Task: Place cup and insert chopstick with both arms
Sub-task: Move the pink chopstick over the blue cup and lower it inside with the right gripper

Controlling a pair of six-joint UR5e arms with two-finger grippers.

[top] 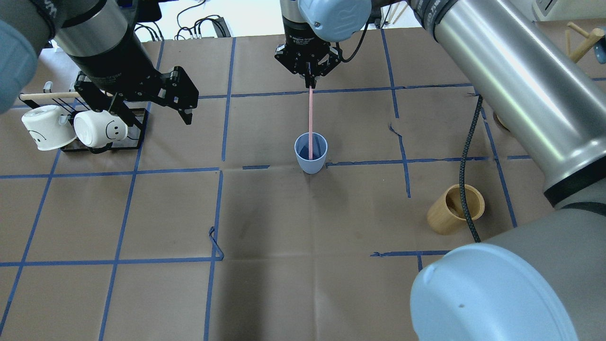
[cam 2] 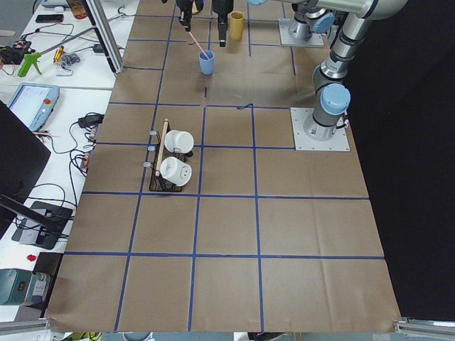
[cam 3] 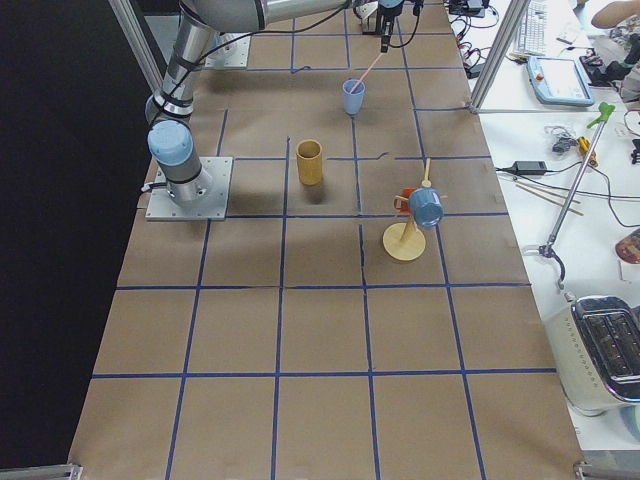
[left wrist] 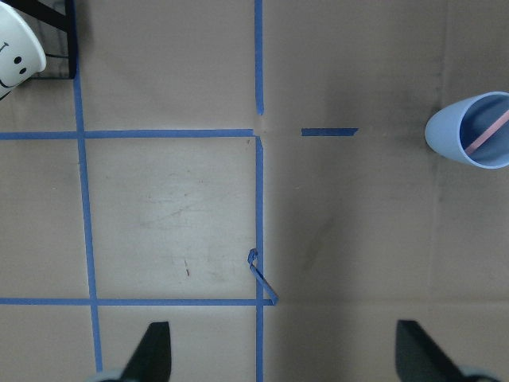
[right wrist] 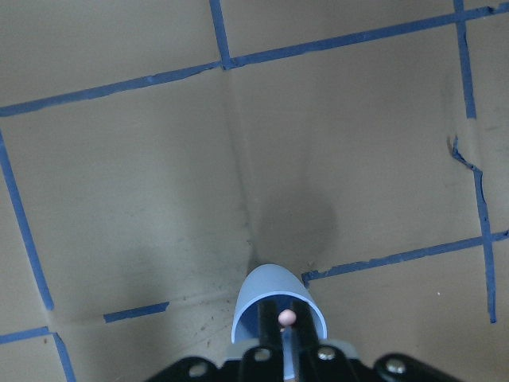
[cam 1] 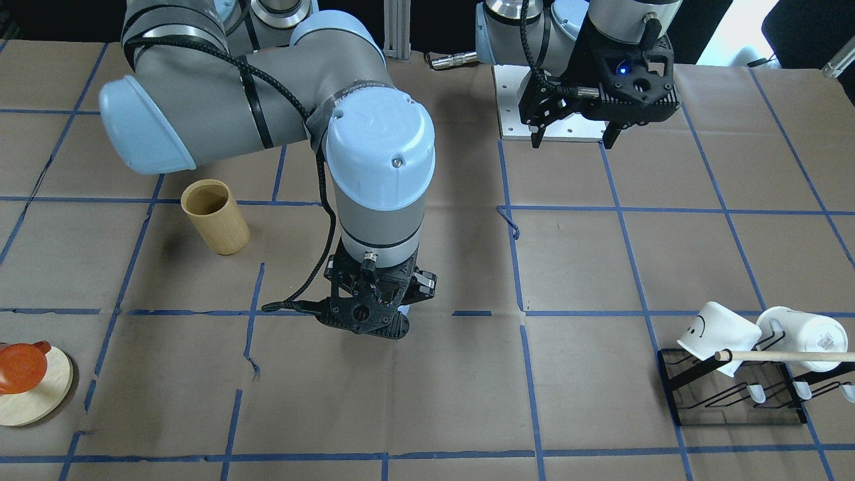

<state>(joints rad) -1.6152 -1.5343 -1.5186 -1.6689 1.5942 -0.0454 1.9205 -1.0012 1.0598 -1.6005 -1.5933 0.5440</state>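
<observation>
The light blue cup [top: 311, 154] stands upright on the brown paper at the table's middle. The pale pink chopstick [top: 310, 118] leans with its lower end inside the cup. My right gripper [top: 310, 83] is shut on the chopstick's upper end, above and beyond the cup. In the right wrist view the chopstick's tip [right wrist: 287, 317] sits between the closed fingers over the cup [right wrist: 274, 298]. My left gripper [top: 156, 118] is open and empty, raised near the mug rack. The left wrist view shows the cup [left wrist: 471, 131] at the right edge. In the front-facing view my right gripper [cam 1: 374, 321] hides the cup.
A tan wooden cup [top: 455, 208] stands at the right, with the arm's black cable hanging across it. A black rack [top: 137, 135] with two white mugs and a wooden dowel [top: 47, 95] is at the left. A round wooden stand [cam 1: 40, 394] carries an orange mug.
</observation>
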